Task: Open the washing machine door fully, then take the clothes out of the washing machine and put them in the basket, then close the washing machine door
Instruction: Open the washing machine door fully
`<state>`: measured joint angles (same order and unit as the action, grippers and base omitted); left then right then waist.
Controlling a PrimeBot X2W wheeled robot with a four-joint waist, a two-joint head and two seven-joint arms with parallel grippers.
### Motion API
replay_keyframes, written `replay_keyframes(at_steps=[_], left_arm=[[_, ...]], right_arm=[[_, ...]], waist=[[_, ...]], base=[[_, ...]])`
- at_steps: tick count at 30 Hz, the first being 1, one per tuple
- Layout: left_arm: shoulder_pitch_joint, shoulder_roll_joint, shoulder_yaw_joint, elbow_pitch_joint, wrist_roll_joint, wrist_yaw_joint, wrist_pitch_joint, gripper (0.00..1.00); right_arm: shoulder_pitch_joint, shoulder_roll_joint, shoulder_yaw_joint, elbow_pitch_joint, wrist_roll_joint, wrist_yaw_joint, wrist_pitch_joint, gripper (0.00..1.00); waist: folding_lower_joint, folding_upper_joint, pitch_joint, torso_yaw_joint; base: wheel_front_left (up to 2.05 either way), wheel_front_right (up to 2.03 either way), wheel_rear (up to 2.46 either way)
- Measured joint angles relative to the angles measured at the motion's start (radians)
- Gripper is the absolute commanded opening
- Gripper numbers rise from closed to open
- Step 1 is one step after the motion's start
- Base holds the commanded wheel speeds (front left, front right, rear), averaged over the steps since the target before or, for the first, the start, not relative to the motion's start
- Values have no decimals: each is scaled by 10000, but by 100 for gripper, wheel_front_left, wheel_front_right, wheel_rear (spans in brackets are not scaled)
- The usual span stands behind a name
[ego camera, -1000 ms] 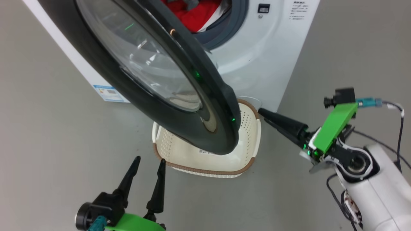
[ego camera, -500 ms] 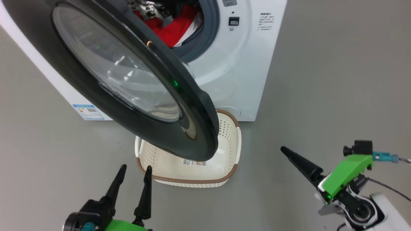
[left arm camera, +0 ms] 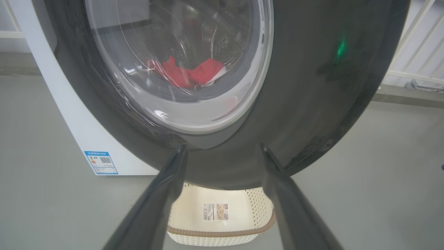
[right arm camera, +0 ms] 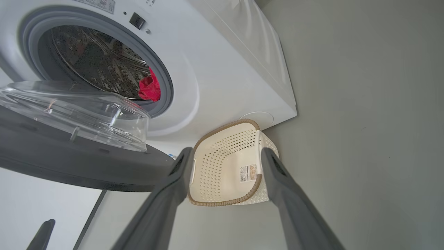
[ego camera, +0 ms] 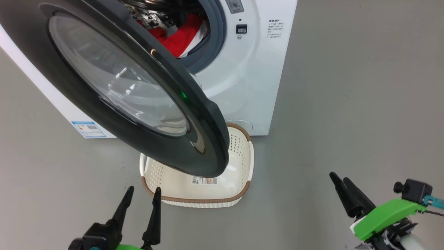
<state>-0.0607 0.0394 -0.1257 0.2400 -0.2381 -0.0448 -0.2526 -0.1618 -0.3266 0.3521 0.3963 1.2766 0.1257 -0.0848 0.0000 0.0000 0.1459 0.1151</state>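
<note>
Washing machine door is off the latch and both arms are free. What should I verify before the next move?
1. Swing: the washing machine door stands out from the washing machine, over the basket; fully open: cannot tell.
2. Free left gripper, fingers apart, empty: ok.
3. Free right gripper, fingers apart, empty: ok.
4. Red clothes in sight inside the machine: ok.
5. Upright, empty basket: ok.
6. Clear drop into the basket: not ok; the door overhangs it in the head view.
</note>
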Motion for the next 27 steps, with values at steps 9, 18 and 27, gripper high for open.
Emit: replay_keyframes(at_steps=[9,18,27], left_arm=[[1,0,52,31,10,-12,0,100],[6,2,21,46,8,-12,0,100],[61,0,-48,-13,10,-10,0,100]], right_arm=[[12,-416,777,665,-1990,0,-1628,100],[914,531,-1394,150,-5273,0,-1632,100],[2061,1814,-3921,-1768,-8479,0,-1639,100]], waist=[[0,1,-32,4],[0,0,-114,82],[1,0,-239,209]], base=[[0,0,0],[0,0,0],[0,0,0]])
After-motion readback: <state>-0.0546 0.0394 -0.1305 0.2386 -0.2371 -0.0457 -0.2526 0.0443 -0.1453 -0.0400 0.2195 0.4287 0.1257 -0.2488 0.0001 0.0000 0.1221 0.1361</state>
